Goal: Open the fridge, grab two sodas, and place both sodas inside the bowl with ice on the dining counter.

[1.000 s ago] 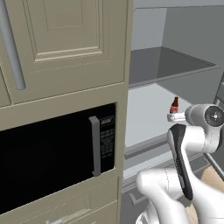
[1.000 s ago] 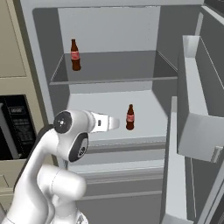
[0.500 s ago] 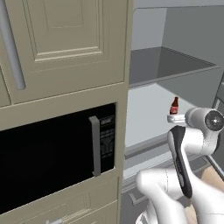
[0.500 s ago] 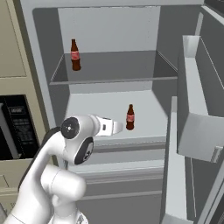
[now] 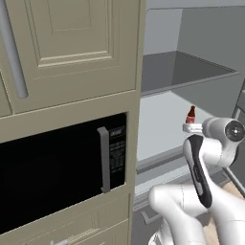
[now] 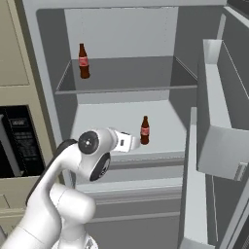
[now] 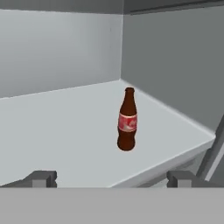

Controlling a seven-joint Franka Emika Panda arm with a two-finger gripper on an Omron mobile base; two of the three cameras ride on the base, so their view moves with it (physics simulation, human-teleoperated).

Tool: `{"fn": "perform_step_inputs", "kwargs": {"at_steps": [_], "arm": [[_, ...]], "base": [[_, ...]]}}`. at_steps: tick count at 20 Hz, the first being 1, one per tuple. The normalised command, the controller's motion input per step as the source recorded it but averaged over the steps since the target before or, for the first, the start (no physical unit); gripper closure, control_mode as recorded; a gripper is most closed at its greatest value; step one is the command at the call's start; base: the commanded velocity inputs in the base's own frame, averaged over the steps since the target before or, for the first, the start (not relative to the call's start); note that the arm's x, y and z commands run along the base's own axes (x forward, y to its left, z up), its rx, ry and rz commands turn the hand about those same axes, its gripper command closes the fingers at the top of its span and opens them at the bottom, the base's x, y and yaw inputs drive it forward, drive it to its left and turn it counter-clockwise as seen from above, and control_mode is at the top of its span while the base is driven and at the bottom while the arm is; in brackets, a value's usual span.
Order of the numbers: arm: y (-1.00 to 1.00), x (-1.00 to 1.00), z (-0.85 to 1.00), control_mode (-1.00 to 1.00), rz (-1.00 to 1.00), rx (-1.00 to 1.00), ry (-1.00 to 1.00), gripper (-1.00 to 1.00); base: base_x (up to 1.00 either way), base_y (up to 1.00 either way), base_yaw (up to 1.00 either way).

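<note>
Fridge (image 6: 121, 53): door open; 2 sodas inside
Lower soda (image 7: 127, 120): upright on middle shelf, straight ahead of gripper, slightly right of centre, apart
Upper soda (image 6: 84, 61): shelf above, left
Gripper (image 7: 110, 178): fingers spread wide, empty

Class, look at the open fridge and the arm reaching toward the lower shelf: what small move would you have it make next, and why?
Probably ease the end effector straight forward until the lower soda sits between its fingertips. The fridge is already open, the jaws stand wide, and the bottle stands upright and untouched on the shelf ahead, slightly right of centre in the hand view.
</note>
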Motion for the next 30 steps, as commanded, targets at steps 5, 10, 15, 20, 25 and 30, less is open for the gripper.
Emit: {"fn": "perform_step_inputs", "kwargs": {"at_steps": [5,10,15,20,25,30], "arm": [[-0.24,0.32,0.00,-1.00,0.00,0.04,0.00,-1.00],[-0.40,0.38,0.00,-1.00,0.01,0.03,0.01,-1.00],[-0.27,0.50,0.00,-1.00,0.01,0.00,0.00,-1.00],[-0.02,0.48,0.00,-1.00,0.03,0.00,0.00,-1.00],[-0.02,0.31,0.00,-1.00,0.04,0.00,0.00,-1.00],[-0.09,0.26,0.00,-1.00,0.02,0.00,0.01,-1.00]], "base": [[0.00,0.00,0.00],[0.00,0.00,0.00],[0.00,0.00,0.00],[0.00,0.00,0.00],[0.00,0.00,0.00],[0.00,0.00,0.00]]}}
